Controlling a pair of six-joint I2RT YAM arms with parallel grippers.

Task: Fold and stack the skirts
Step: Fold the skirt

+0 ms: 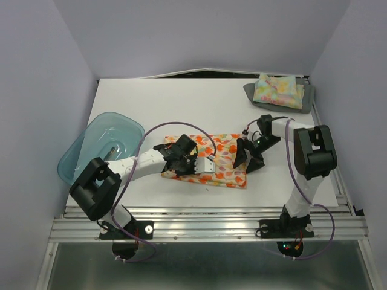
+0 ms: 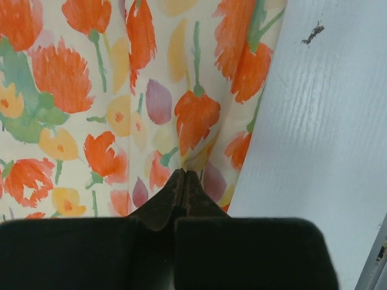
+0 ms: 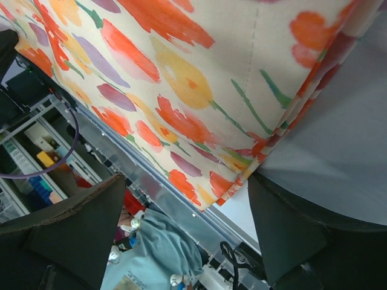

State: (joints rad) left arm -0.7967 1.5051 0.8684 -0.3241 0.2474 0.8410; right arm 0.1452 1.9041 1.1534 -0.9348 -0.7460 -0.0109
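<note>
The white skirt with orange-red flowers [image 1: 225,158] lies folded in the middle of the table. My left gripper [image 1: 188,161] rests on its left half. In the left wrist view the left gripper [image 2: 184,176] is shut, its tips pinching a pucker of the flowered skirt [image 2: 121,90] near its edge. My right gripper [image 1: 248,158] is open at the skirt's right edge. In the right wrist view the right gripper [image 3: 187,223] has its fingers wide apart around the near corner of the flowered skirt [image 3: 199,78]. The pastel floral skirt [image 1: 279,90] lies folded on the dark grey skirt [image 1: 250,92] at the back right.
A translucent blue basin [image 1: 91,148] stands at the table's left edge, beside the left arm. The metal rail of the table's near edge [image 1: 205,220] runs just in front of the flowered skirt. Bare white table [image 2: 326,121] shows right of the cloth in the left wrist view.
</note>
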